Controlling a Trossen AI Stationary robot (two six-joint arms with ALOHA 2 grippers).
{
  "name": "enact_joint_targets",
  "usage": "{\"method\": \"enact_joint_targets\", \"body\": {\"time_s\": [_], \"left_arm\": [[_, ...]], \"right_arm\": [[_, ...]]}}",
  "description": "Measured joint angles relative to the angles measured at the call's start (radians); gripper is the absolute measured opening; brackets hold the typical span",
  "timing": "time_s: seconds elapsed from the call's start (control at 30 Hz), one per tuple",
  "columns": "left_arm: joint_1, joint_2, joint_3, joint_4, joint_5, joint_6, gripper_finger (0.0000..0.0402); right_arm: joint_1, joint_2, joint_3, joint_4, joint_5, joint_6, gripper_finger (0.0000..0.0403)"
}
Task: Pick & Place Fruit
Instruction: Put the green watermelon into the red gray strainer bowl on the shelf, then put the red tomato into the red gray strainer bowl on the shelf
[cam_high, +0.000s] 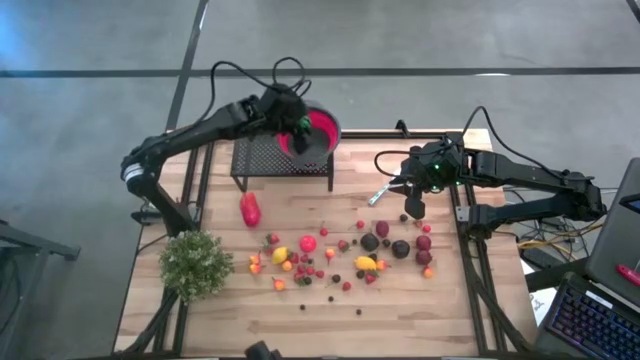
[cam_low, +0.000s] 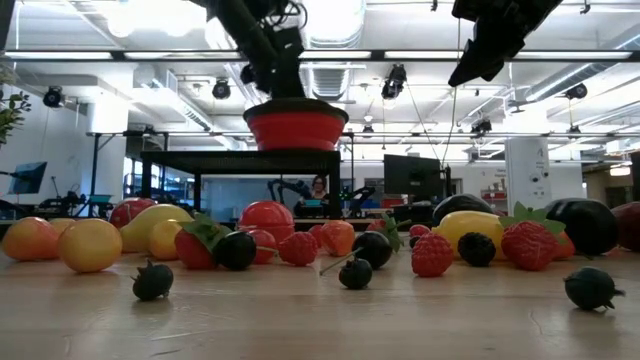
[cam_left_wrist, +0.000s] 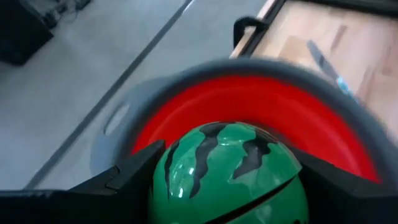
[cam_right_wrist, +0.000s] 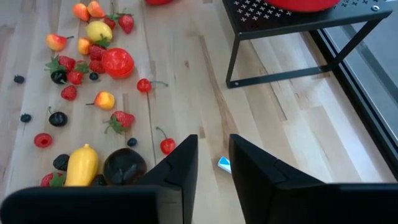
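Observation:
My left gripper (cam_high: 298, 125) is over the red bowl (cam_high: 325, 128) with a grey rim, which stands on a black mesh stand (cam_high: 280, 160) at the table's far side. It is shut on a green striped toy watermelon (cam_left_wrist: 227, 168). Small toy fruits (cam_high: 340, 255) in red, yellow, orange and dark maroon lie scattered on the wooden table. A larger red piece (cam_high: 250, 210) lies to their left. My right gripper (cam_right_wrist: 213, 149) hangs above the table's right part, fingers slightly apart, with nothing between them. My left gripper pinches the toy watermelon between its two fingers (cam_left_wrist: 124, 180), one on each of its rounded sides (cam_left_wrist: 163, 174). The watermelon is lifted clear and hangs over the bowl's red inside (cam_left_wrist: 249, 99).
A silver knife (cam_high: 385, 190) lies on the table just left of my right gripper. A bushy green plant (cam_high: 197, 263) stands at the near left. Bare wood is free along the table's near edge and between the stand and the fruits.

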Motion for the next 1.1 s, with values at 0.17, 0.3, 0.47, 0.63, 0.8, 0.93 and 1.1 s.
{"method": "enact_joint_targets", "body": {"time_s": [0.17,0.3,0.47,0.63,0.8,0.93,1.1], "left_arm": [[0.008,0.000,-0.058,0.030,0.000,-0.001,0.0289],[0.008,0.001,-0.091,0.041,0.000,0.004,0.0289],[0.008,0.001,-0.101,0.050,-0.001,0.006,0.0289],[0.008,0.001,-0.097,0.051,-0.003,0.011,0.0294],[0.008,0.001,-0.078,0.050,-0.005,0.021,0.0310],[0.008,0.001,-0.062,0.049,-0.005,0.028,0.0324],[0.008,0.001,-0.031,0.030,-0.012,0.067,0.0330]], "right_arm": [[0.000,0.000,0.000,0.000,0.000,0.000,0.0090],[0.000,0.000,0.000,0.000,0.000,0.000,0.0074],[0.000,0.000,0.000,0.000,0.000,0.000,0.0054],[0.000,0.000,0.000,0.000,0.000,-0.001,0.0042],[0.000,0.000,0.000,0.000,0.000,-0.003,0.0039],[0.000,0.000,0.000,0.000,0.000,-0.002,0.0045],[0.000,0.000,0.000,0.000,0.000,0.000,0.0059]]}}
